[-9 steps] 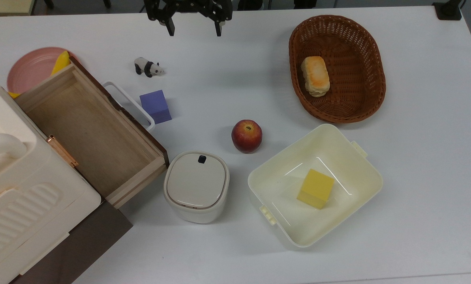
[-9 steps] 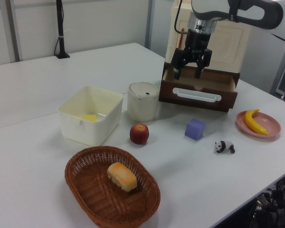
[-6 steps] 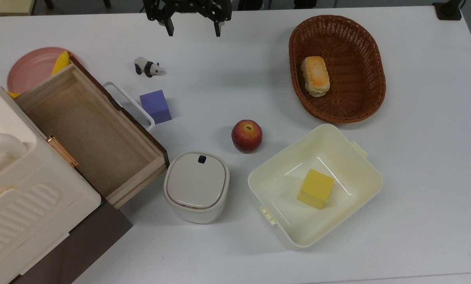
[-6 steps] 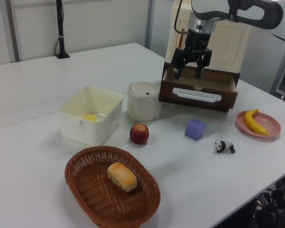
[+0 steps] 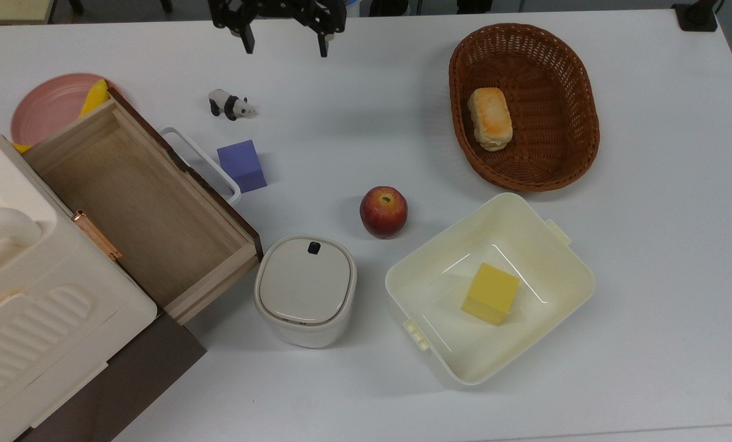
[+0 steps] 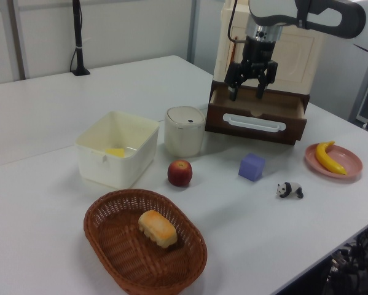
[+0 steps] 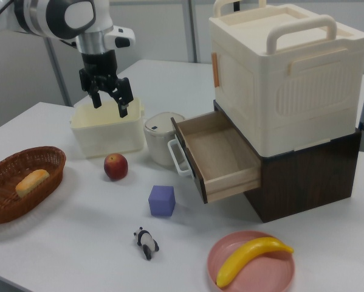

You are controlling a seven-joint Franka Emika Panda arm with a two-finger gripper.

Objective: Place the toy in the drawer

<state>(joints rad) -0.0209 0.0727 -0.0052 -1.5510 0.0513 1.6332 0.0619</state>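
Panda figurine (image 5: 231, 105) stands on its four legs on the white worktop (image 5: 366, 123), just off the far corner of the pulled-out wooden drawer (image 5: 138, 202) and near the purple cube (image 5: 242, 165), touching neither. From my remote station I see the hand (image 5: 283, 44) hanging in the air well above the worktop at the top edge of the top view, its two black fingers (image 5: 248, 42) spread wide and gripping nothing. The drawer, with its dark brown front and white loop handle (image 5: 201, 161), is open and bare inside; it slides out of a dark cabinet (image 7: 303, 176) topped by a cream storage box (image 7: 285, 73). In the right view the panda (image 7: 146, 242) sits in front of the purple cube (image 7: 162, 201), left of a pink plate (image 7: 251, 267) carrying a banana (image 7: 250, 258). A red apple (image 5: 383, 212) rests between a lidded cream canister (image 5: 305, 290) and a cream tub (image 5: 489, 287) that holds a yellow cube (image 5: 490, 293). A wicker basket (image 5: 524, 105) with a bread roll (image 5: 490, 118) stands apart at the top view's right.
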